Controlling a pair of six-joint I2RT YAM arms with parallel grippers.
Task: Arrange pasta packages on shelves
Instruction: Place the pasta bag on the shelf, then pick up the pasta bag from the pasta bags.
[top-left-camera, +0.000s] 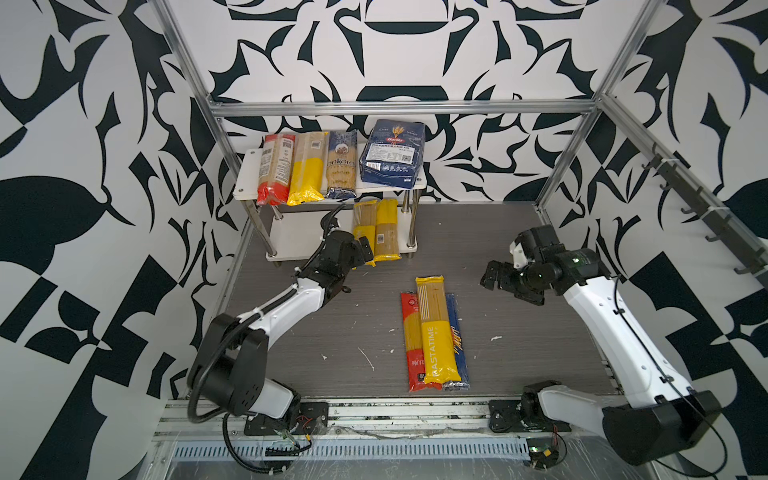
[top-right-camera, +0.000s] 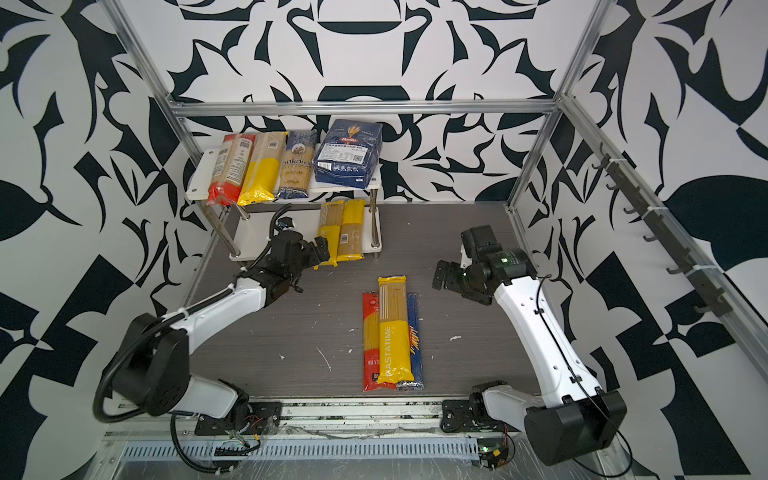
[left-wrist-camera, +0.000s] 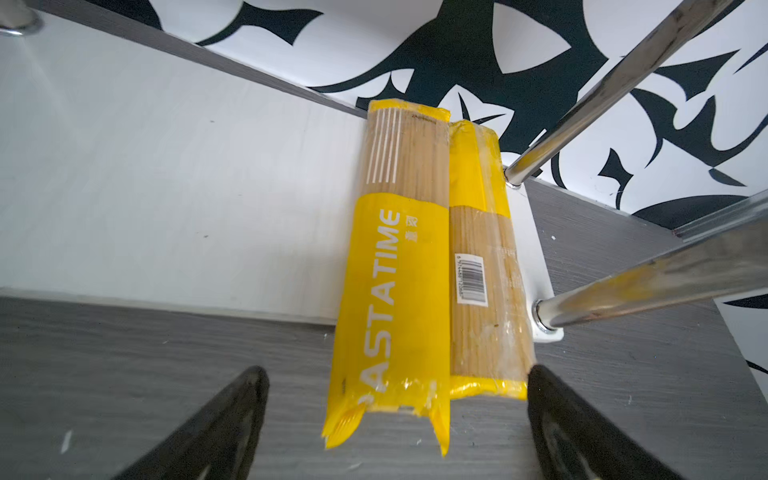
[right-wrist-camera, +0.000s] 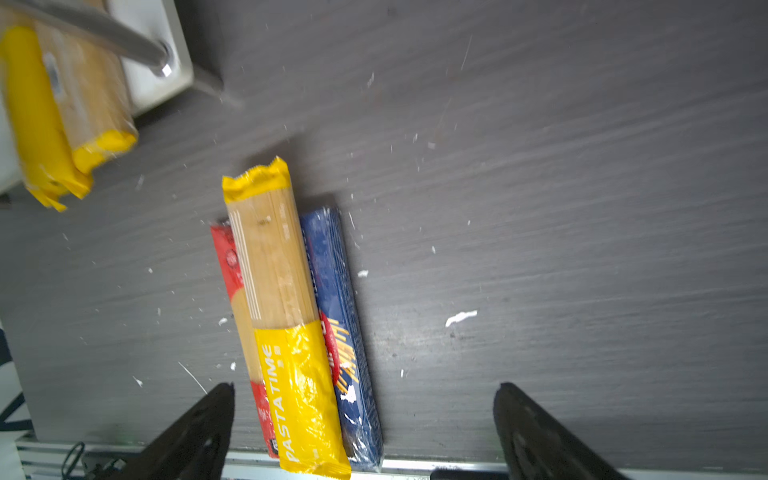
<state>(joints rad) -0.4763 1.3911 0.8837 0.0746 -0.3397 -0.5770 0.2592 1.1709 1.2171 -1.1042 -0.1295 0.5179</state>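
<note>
Left wrist view: left end effector (left-wrist-camera: 397, 370), jaws spread, facing shelves (left-wrist-camera: 166, 166).

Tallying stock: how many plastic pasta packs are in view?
9. White rack's top board: red, yellow, dark-blue and wide Barilla packs. Lower board: two yellow packs. Grey table: red, yellow and blue packs, piled. None looks hidden.

Grey tabletop (top-left-camera: 291, 332), flecked white. At rear, two-tier rack (top-left-camera: 411, 226); mid-table, red pack (top-left-camera: 409, 332) and blue pack (top-left-camera: 457, 336) side by side. On upper board (top-left-camera: 245, 178), four packs (top-left-camera: 306, 168) in a row. On lower board (top-left-camera: 297, 241), two yellow packs (top-left-camera: 387, 232), overhanging front edge.
</note>
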